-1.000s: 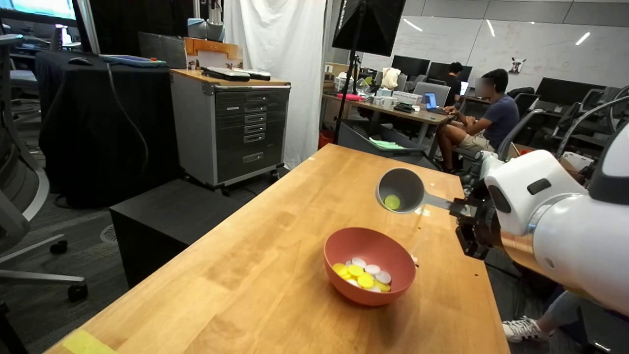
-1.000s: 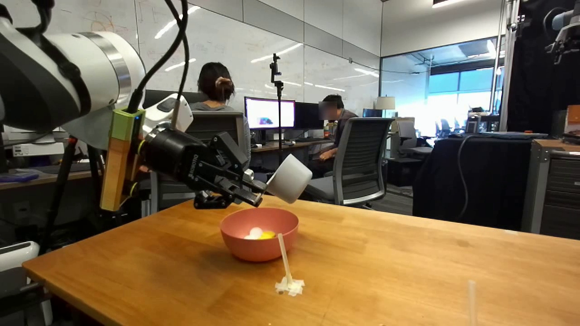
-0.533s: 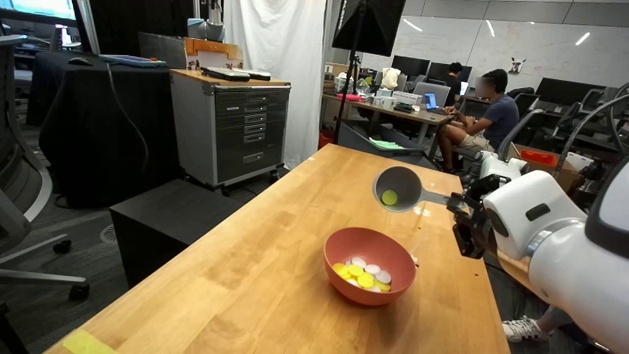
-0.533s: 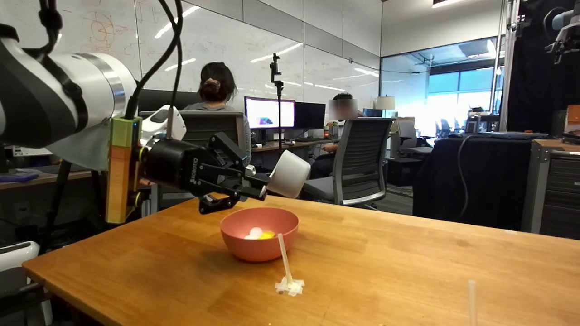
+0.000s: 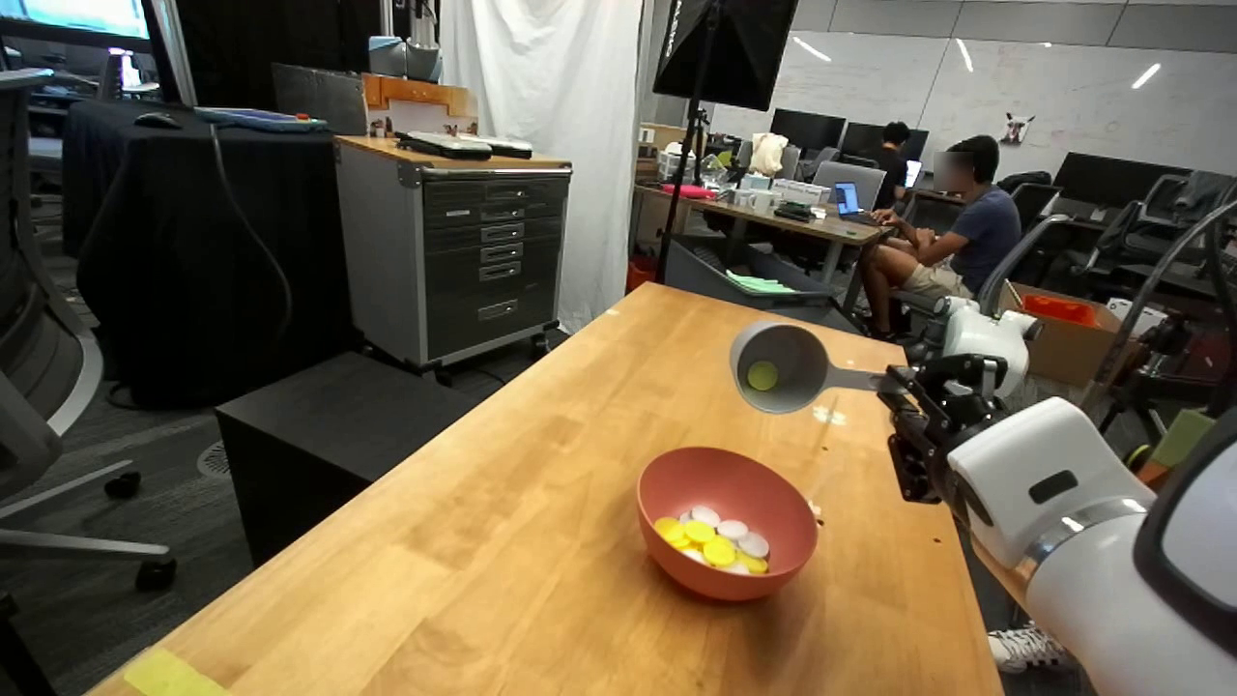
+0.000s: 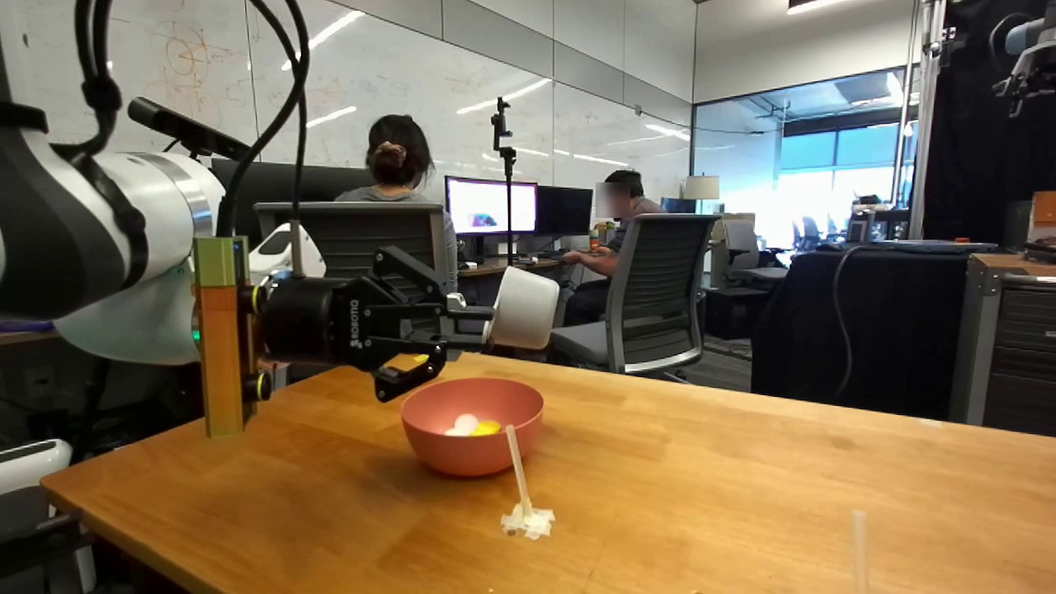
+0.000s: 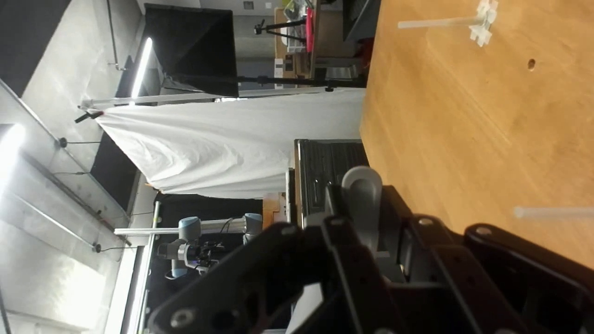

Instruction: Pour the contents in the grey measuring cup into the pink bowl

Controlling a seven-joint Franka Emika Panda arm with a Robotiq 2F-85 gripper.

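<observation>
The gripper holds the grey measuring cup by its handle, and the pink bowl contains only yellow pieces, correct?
No: the pink bowl contains white pieces as well as yellow pieces, as both exterior views show. The gripper does hold the grey measuring cup by its handle.

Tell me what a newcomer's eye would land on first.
Probably the pink bowl comes first, on the wooden table with yellow discs and white discs inside. Next would be the grey measuring cup above the table, tipped sideways, its handle clamped in the black pincer and one yellow-green disc showing inside.
</observation>
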